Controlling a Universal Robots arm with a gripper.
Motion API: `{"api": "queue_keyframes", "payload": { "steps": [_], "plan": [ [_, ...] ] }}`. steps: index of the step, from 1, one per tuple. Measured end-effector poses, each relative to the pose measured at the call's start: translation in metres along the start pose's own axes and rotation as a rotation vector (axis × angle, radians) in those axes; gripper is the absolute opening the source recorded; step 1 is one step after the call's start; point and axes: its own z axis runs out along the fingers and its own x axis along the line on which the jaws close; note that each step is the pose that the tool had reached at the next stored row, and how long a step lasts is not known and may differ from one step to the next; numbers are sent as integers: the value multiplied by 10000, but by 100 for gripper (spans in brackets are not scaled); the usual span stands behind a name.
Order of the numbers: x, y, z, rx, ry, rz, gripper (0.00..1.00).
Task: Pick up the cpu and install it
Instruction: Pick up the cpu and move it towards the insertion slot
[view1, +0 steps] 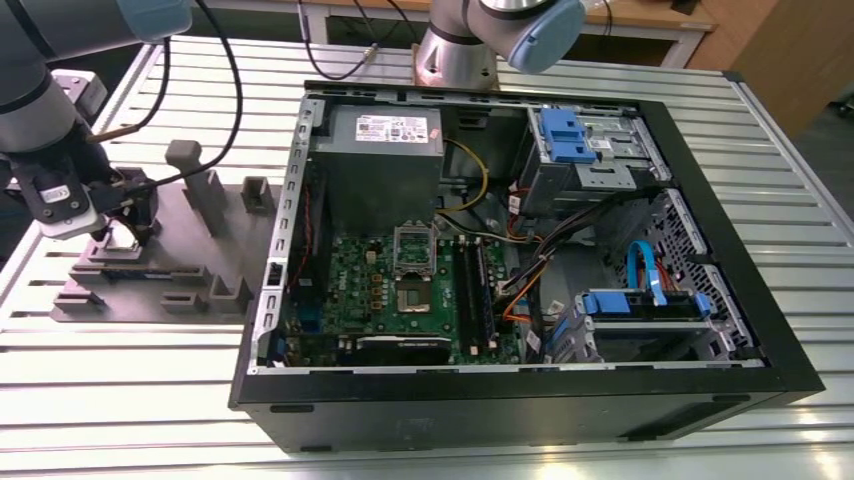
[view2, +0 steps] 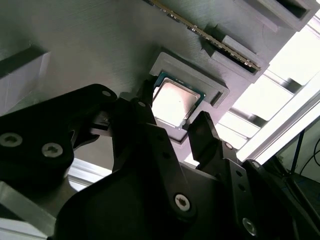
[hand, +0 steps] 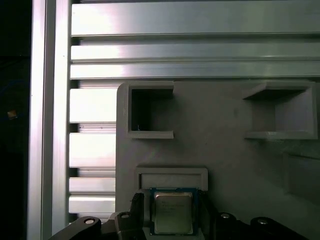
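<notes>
- Slatted metal table (view1: 134, 360), exterior view: grey holder block (view1: 160, 270) at 9 o'clock of the computer case (view1: 534, 400).
- cpu (hand: 172, 212) flat in its pocket.
- gripper (view2: 174, 105) spread, fingers (view2: 205, 132) flanking cpu edges, slim gaps.

An open black computer case (view1: 507, 410) lies on the slatted metal worktop (view1: 120, 370), a grey holder block (view1: 200, 255) just beside it.

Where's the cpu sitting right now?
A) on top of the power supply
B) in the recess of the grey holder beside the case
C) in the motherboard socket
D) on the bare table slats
B: in both wrist views the cpu lies in the grey holder recess, with the gripper right at it.
</notes>
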Motion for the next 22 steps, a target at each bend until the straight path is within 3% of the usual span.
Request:
{"api": "queue_keyframes", "payload": {
  "steps": [9, 16, 22],
  "plan": [
    [5, -1, 10, 0, -14, -2, 55],
    [6, -2, 13, 66, -14, 0, 55],
    [5, -2, 16, 81, -14, 0, 54]
  ]
}}
